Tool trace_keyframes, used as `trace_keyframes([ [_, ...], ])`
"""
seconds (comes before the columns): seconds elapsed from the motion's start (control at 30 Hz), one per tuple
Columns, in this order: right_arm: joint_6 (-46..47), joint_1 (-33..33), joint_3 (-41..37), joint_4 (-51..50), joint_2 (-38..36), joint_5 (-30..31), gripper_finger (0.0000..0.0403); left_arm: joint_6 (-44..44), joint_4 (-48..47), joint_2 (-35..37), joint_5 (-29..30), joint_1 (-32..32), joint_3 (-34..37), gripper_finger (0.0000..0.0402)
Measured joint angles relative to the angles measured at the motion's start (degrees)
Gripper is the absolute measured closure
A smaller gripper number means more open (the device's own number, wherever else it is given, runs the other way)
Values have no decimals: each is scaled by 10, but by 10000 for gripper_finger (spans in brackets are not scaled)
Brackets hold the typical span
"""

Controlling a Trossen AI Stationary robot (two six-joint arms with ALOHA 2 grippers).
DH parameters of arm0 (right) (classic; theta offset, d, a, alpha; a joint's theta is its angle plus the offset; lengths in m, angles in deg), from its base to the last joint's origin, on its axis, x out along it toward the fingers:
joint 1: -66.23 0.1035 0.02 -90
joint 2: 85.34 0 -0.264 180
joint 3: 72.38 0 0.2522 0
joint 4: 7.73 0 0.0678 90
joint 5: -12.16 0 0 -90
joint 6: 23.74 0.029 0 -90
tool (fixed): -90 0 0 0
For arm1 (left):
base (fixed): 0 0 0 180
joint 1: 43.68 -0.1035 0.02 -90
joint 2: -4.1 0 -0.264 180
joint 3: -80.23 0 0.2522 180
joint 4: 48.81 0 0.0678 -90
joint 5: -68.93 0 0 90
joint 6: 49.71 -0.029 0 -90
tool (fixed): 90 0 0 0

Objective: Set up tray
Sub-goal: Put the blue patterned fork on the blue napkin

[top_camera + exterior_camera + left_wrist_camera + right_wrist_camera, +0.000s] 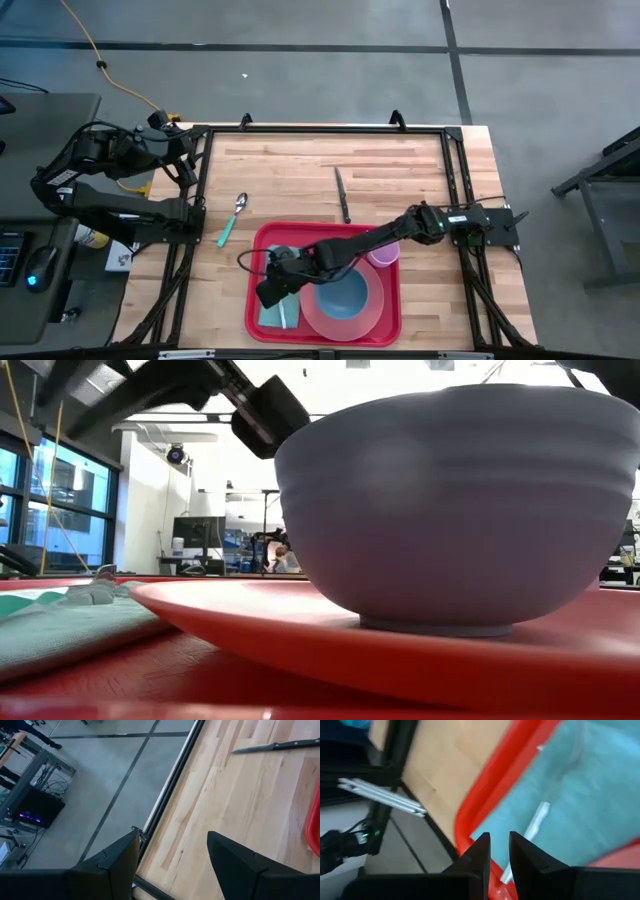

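The red tray (262,240) lies at the table's near middle. On it rest a round pink plate (368,318) carrying a blue bowl (340,292), a pink cup (385,256) and a teal napkin (270,315) with a pale utensil (538,820) lying on it. My right arm reaches from the right across the tray. Its gripper (500,851) hovers over the napkin near the tray's left rim (485,795), fingers a narrow gap apart, holding nothing. My left gripper (172,855) waits open over the table's far left edge.
A teal-handled spoon (232,218) and a dark knife (342,195) lie on the bare wood beyond the tray. The black frame rail (165,795) runs along the table's left edge. In the low view the bowl (460,500) fills the foreground, with the napkin (60,625) to its left.
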State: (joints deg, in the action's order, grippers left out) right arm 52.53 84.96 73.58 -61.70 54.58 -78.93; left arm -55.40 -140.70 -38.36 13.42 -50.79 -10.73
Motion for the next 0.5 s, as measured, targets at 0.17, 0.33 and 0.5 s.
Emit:
trace_keyframes([
  [0.17,-48,-16,0,25,-1,-10,354,0,1,0,-25,0,0,137],
  [0.33,-126,-30,0,19,-15,9,354,0,0,0,-41,0,0,137],
  [0.5,-212,-38,0,-8,-64,112,355,11,-13,3,-42,0,0,137],
])
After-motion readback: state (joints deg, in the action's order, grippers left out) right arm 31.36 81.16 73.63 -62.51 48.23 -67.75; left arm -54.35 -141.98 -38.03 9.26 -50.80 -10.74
